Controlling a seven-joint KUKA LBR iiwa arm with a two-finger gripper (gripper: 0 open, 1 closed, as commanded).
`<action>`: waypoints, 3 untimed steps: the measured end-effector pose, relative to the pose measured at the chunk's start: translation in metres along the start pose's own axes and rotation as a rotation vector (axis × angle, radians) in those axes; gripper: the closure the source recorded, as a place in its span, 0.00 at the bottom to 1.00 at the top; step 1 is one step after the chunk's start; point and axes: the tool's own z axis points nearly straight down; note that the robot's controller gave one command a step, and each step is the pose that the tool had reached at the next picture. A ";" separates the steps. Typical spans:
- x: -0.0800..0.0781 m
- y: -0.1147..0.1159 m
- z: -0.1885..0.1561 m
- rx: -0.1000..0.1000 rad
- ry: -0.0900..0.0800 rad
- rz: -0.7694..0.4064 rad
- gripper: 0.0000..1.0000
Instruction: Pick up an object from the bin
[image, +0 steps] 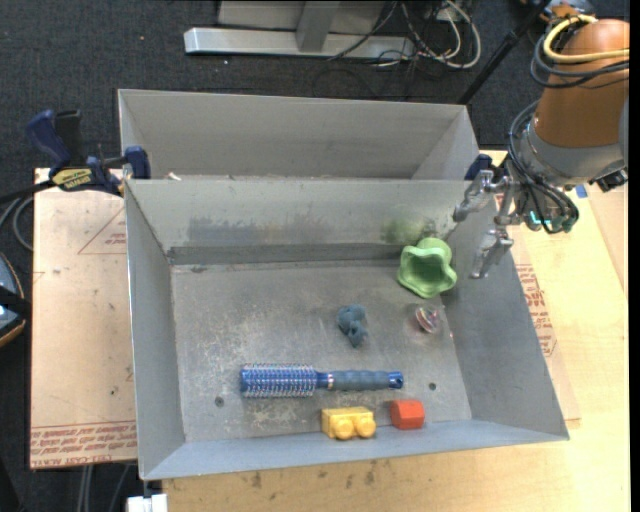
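Green crumpled cup (428, 267) by right wall, jaws spread wide just beside it, empty.

Even, soft light from above, dull sheen on the walls of the bin (300, 150), faint short shadows beside objects

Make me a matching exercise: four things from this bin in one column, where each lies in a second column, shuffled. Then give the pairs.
Things
1. green cup-shaped toy
2. blue hairbrush
3. red block
4. grey-blue figure

Places
A. middle of the bin floor
B. by the near wall, just right of the yellow block
C. far right part of the floor, at the foot of the back wall
D. lying lengthwise, just beyond the yellow block

Pairs: 1-C, 2-D, 3-B, 4-A.
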 end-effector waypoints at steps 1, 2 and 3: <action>0.031 0.067 0.100 -0.003 0.001 -0.128 0.00; 0.023 0.158 0.155 0.003 -0.013 -0.032 0.00; 0.021 0.157 0.151 0.000 -0.022 -0.027 1.00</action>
